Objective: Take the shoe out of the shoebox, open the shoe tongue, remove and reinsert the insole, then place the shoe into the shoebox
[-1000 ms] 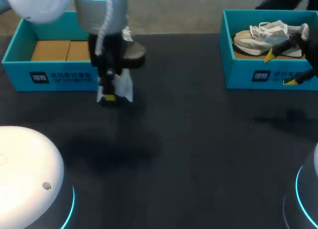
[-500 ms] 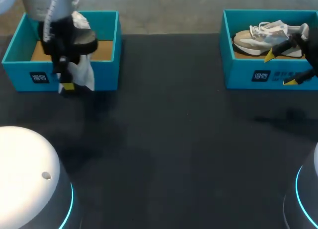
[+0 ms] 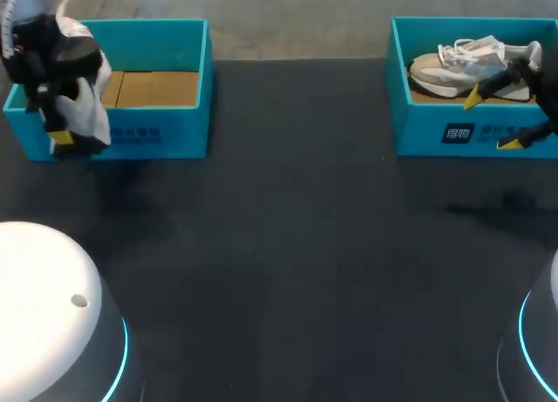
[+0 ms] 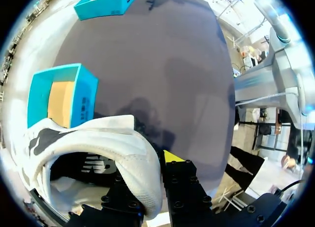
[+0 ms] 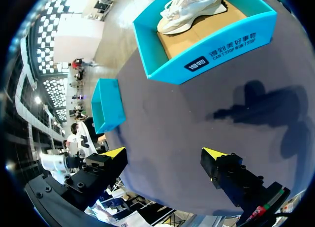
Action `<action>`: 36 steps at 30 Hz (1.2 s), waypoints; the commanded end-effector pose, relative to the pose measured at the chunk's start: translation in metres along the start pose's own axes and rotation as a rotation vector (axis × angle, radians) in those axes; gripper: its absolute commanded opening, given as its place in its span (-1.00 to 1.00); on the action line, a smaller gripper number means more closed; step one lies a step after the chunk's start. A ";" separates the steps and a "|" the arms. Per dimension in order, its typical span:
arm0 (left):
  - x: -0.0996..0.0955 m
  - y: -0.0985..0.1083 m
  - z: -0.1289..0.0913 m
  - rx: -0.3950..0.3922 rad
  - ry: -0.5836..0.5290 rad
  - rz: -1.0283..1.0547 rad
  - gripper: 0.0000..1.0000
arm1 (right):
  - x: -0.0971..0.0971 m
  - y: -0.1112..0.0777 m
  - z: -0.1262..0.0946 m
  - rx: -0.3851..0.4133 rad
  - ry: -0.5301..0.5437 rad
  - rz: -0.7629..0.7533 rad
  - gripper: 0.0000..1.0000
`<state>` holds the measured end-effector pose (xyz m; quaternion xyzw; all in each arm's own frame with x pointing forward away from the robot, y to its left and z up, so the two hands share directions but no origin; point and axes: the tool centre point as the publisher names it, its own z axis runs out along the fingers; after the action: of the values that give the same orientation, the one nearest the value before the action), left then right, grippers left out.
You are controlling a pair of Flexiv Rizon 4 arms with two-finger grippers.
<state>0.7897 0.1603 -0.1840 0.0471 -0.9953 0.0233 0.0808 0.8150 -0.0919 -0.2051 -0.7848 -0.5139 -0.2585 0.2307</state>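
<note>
My left gripper (image 3: 63, 140) is shut on the heel collar of a white and black shoe (image 3: 77, 92), which hangs above the front left corner of the left teal shoebox (image 3: 174, 123). In the left wrist view the shoe (image 4: 98, 148) has its white rim pinched by the gripper (image 4: 158, 160), with the left shoebox (image 4: 81, 96) ahead. A second beige and white shoe (image 3: 471, 64) lies in the right teal shoebox (image 3: 418, 132). My right gripper (image 3: 493, 119) stands open over that box's front wall. In the right wrist view the right gripper (image 5: 164, 153) is open and empty, with the right shoebox (image 5: 216, 49) ahead.
The left shoebox shows only its brown cardboard floor (image 3: 157, 88). The dark table (image 3: 296, 245) stretches between the two boxes. The white arm bases (image 3: 48, 315) stand at the near corners. The far right shoebox (image 4: 106, 3) shows small in the left wrist view.
My left arm has carried the shoe leftward, from in front of the left box's right end to its front left corner. The right arm has not moved.
</note>
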 end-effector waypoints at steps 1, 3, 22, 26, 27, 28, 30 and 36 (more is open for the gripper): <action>-0.019 0.018 -0.004 -0.013 0.026 -0.008 -1.00 | 0.000 -0.001 0.001 -0.003 -0.002 0.001 1.00; -0.026 0.025 -0.006 -0.017 0.027 -0.005 -1.00 | 0.000 -0.001 0.001 -0.003 -0.002 0.001 1.00; -0.108 0.062 -0.019 -0.067 0.024 -0.074 -1.00 | 0.000 -0.001 0.001 -0.003 -0.002 0.001 1.00; -0.114 0.062 -0.018 -0.084 0.028 -0.090 -1.00 | 0.000 -0.001 0.001 -0.003 -0.002 0.001 1.00; -0.114 0.062 -0.018 -0.084 0.028 -0.090 -1.00 | 0.000 -0.001 0.001 -0.003 -0.002 0.001 1.00; -0.114 0.062 -0.018 -0.084 0.028 -0.090 -1.00 | 0.000 -0.001 0.001 -0.003 -0.002 0.001 1.00; -0.114 0.062 -0.018 -0.084 0.028 -0.090 -1.00 | 0.000 -0.001 0.001 -0.003 -0.002 0.001 1.00; -0.114 0.062 -0.018 -0.084 0.028 -0.090 -1.00 | 0.000 -0.001 0.001 -0.003 -0.002 0.001 1.00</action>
<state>0.8975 0.2323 -0.1899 0.0885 -0.9911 -0.0211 0.0969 0.8150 -0.0919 -0.2051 -0.7848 -0.5139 -0.2585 0.2307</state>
